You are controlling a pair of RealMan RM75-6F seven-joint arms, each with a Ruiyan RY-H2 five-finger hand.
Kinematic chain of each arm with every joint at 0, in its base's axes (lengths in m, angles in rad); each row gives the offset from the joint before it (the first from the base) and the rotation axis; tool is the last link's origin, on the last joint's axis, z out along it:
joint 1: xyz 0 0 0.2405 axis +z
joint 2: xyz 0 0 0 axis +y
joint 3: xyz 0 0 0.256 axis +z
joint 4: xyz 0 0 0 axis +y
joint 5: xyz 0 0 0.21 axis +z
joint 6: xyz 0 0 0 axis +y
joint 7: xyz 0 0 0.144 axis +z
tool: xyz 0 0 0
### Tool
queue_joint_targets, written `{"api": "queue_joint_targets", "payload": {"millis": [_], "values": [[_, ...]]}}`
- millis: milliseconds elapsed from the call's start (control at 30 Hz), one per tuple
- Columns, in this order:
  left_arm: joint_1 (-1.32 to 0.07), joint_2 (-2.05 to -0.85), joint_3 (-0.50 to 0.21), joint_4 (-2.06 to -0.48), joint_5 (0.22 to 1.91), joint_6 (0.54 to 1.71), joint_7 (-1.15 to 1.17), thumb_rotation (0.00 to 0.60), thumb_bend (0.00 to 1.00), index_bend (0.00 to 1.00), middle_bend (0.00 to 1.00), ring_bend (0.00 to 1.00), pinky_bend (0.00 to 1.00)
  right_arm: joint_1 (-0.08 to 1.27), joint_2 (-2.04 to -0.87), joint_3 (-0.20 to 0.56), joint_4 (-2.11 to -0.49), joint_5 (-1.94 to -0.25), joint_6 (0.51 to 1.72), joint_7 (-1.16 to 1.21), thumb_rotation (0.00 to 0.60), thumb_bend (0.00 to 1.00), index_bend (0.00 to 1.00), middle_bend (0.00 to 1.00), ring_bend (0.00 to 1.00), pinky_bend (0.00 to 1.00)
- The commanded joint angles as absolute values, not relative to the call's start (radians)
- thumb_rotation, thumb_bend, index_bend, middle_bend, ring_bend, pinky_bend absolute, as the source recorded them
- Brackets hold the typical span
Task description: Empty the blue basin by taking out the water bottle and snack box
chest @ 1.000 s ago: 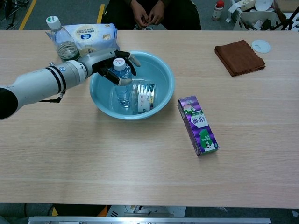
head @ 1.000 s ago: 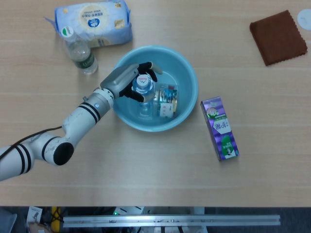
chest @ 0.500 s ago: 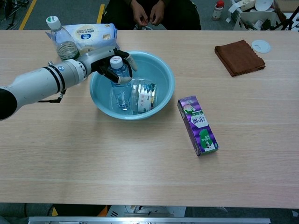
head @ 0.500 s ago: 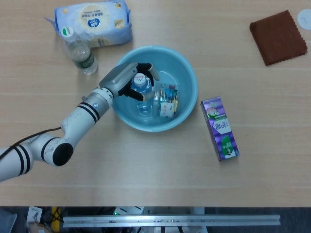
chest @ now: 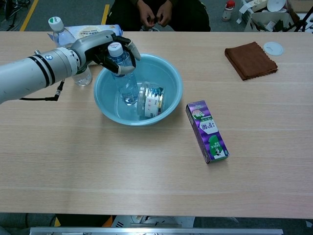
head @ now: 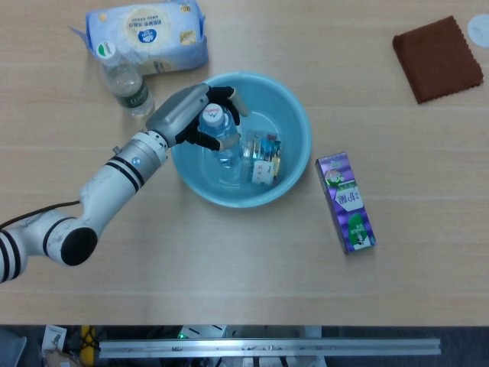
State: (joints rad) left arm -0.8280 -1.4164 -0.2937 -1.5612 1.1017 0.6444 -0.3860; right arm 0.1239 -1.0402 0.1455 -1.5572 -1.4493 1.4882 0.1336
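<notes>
While a second ago it stood low on the basin floor, the water bottle [chest: 123,73] is now raised and tilted, neck held by the left hand [chest: 100,46], base still inside the blue basin [chest: 168,105] toward its left wall. Arm has pulled up and back-left. Snack box [chest: 150,100] lies unmoved in the basin's middle-right. Right hand not in view. Judgement: lift-out of the first item is under way, neither item out yet; the bottle still has to clear the rim.

Head looks straight down; chest faces forward; both share basin [head: 294,164]
</notes>
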Motion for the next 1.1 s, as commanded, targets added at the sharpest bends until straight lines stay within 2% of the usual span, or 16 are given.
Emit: {"api": "queue_joint_targets", "payload": {"millis": [33, 333, 633, 900, 1100], "values": [[-0.808, -1.351, -0.3, -1.632, 1.126, 0.67, -0.377, 0.6, 0.31, 0.41, 0.57, 0.51, 0.65, 0.127, -1.045, 0.144, -1.553, -1.45, 1.481, 0.137, 0.6, 0.04, 0.34, 0.34, 0.32, 0.4], [-0.769, -1.186, -0.312, -1.765, 1.126, 0.689, -0.384, 0.6, 0.31, 0.41, 0.57, 0.51, 0.65, 0.134, -1.062, 0.138, -1.539, -1.457, 1.47, 0.142, 0.6, 0.04, 0.34, 0.34, 0.32, 0.4], [-0.71, -1.06, -0.295, -1.782, 1.141, 0.715, -0.407, 0.6, 0.31, 0.41, 0.57, 0.51, 0.65, 0.139, -1.056, 0.14, -1.551, -1.471, 1.476, 0.132, 0.6, 0.04, 0.34, 0.34, 0.32, 0.4], [-0.628, -0.975, -0.242, -1.795, 1.185, 0.768, -0.411, 0.6, 0.31, 0.41, 0.57, 0.51, 0.65, 0.143, -1.058, 0.136, -1.556, -1.475, 1.47, 0.132, 0.6, 0.04, 0.34, 0.34, 0.32, 0.4], [-0.582, -0.999, -0.181, -1.766, 1.207, 0.782, -0.414, 0.6, 0.31, 0.41, 0.57, 0.51, 0.65, 0.148, -1.058, 0.136, -1.557, -1.478, 1.466, 0.128, 0.6, 0.04, 0.34, 0.34, 0.32, 0.4]]}}
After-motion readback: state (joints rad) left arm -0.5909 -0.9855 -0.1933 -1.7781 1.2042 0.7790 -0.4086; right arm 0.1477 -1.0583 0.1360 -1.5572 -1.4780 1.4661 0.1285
